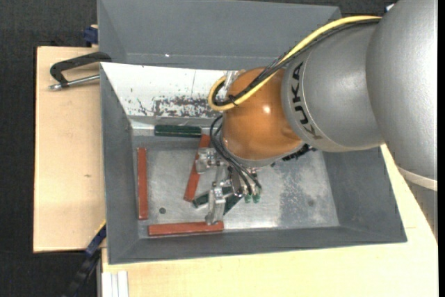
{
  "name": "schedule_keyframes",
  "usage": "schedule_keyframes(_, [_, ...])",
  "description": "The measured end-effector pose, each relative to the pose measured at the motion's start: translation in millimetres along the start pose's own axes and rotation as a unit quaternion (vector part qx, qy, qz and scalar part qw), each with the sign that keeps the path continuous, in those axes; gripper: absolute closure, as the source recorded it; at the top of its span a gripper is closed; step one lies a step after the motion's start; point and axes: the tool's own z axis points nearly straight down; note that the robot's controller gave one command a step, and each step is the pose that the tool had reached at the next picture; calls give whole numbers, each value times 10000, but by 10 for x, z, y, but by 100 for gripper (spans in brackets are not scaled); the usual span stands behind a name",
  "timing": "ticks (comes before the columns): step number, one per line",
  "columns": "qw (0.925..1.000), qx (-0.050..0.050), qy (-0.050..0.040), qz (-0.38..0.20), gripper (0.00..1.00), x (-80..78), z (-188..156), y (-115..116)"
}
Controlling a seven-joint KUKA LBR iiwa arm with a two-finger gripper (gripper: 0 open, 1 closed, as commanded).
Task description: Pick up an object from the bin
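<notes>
My gripper (211, 184) hangs low over the middle of the bin floor, open, one metal finger (204, 162) toward the back and the other toward the front. Just left of the gap between them lies a short red-orange stick (192, 184), slanted; I cannot tell whether a finger touches it. A small dark green piece (201, 200) lies by the front finger. A long red-orange strip (185, 227) runs along the front wall, its right end just under the front finger. Nothing sits between the fingers.
Another red-orange strip (142, 181) lies along the left wall. A dark green bar (177, 129) rests against the back wall. A small green bit (251, 199) shows right of the gripper. The orange wrist cover and arm hide the right back of the floor.
</notes>
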Motion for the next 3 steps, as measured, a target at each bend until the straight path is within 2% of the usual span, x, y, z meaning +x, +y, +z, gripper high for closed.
schedule_keyframes(1, [9977, 4, 30, 679, 100, -18, 347, -223])
schedule_keyframes(2, [9977, 4, 30, 679, 100, -18, 347, -223])
schedule_keyframes(3, [9990, 1, -2, -445, 100, -203, -282, -703])
